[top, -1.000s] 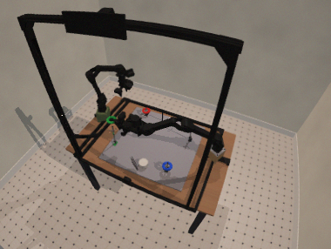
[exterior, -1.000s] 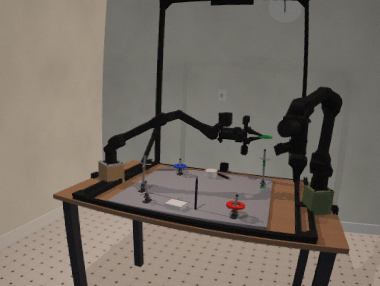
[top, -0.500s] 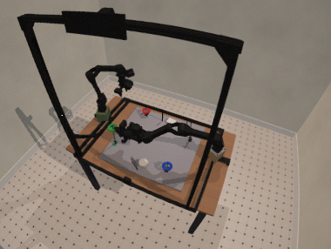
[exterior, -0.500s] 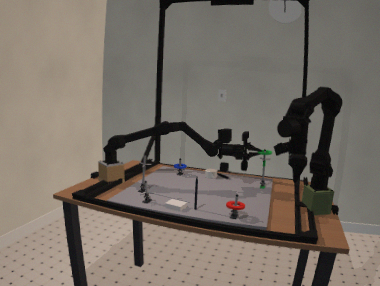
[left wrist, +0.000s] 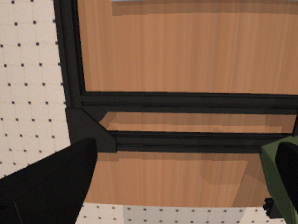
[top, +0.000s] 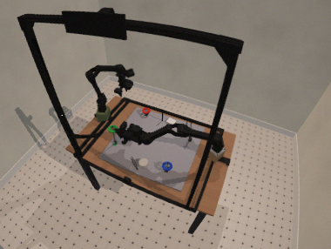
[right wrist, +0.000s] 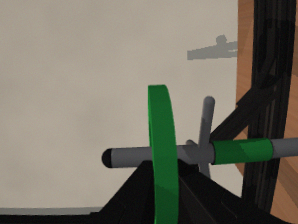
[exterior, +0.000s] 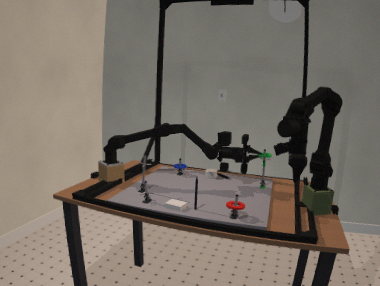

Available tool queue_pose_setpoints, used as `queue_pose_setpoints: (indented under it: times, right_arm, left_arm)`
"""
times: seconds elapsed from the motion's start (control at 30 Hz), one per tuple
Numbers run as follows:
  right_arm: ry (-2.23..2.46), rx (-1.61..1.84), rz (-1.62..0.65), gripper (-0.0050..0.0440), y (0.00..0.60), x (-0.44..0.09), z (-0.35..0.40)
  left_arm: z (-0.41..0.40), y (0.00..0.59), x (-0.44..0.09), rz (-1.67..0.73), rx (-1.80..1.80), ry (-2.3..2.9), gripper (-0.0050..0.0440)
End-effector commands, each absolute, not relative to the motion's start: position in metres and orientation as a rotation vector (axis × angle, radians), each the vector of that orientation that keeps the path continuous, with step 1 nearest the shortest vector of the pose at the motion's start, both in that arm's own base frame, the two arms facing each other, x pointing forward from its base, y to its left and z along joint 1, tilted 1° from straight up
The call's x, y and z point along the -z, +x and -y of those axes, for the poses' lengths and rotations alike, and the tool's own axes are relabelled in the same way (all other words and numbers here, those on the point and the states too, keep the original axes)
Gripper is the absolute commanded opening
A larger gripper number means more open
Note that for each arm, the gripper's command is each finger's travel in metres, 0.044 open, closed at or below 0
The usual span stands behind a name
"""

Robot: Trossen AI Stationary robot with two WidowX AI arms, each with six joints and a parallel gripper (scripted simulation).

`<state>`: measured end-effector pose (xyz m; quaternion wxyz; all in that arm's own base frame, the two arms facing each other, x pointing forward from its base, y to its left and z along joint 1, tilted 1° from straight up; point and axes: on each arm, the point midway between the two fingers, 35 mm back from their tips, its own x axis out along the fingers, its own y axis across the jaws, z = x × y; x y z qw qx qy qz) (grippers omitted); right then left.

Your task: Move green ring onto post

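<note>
The green ring is at the top of the post with the green foot, near the mat's left edge. In the exterior view the ring sits level around the post's tip. In the right wrist view the grey post passes through the hole of the ring. My right gripper is shut on the ring's rim and reaches across the mat. My left gripper is open and empty, raised high above the table's edge.
A red ring lies on its post at the mat's far side, a blue ring on another at the near side. A white block, a thin black rod and further posts stand on the mat. A black frame surrounds the table.
</note>
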<state>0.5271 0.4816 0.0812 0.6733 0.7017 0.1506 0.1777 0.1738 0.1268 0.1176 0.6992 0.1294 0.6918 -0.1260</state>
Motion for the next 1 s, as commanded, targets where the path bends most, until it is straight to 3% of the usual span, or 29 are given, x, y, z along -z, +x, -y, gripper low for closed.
queue_pose_setpoints:
  times: [0.0,0.53,0.83,0.9,0.97]
  right_arm:
    - [1.582,-0.399,-0.343,0.0,0.5277,-0.0698,-0.4825]
    - [1.582,-0.399,-0.342,0.0,0.5279,-0.0644,-0.4828]
    - [1.579,-0.398,-0.341,0.0216,0.5279,-0.0665,-0.4823]
    - [1.579,-0.398,-0.341,0.0216,0.5279,-0.0665,-0.4823]
    - [1.579,-0.398,-0.341,0.0264,0.5279,-0.0665,-0.4823]
  left_arm:
    - [-0.1264,0.1739,-0.1182,-1.539,0.278,0.283,0.04]
    - [-0.1264,0.1739,-0.1182,-1.539,0.278,0.283,0.04]
    - [-0.1264,0.1739,-0.1182,-1.539,0.278,0.283,0.04]
    - [-0.1264,0.1739,-0.1182,-1.539,0.278,0.283,0.04]
    - [-0.1264,0.1739,-0.1182,-1.539,0.278,0.283,0.04]
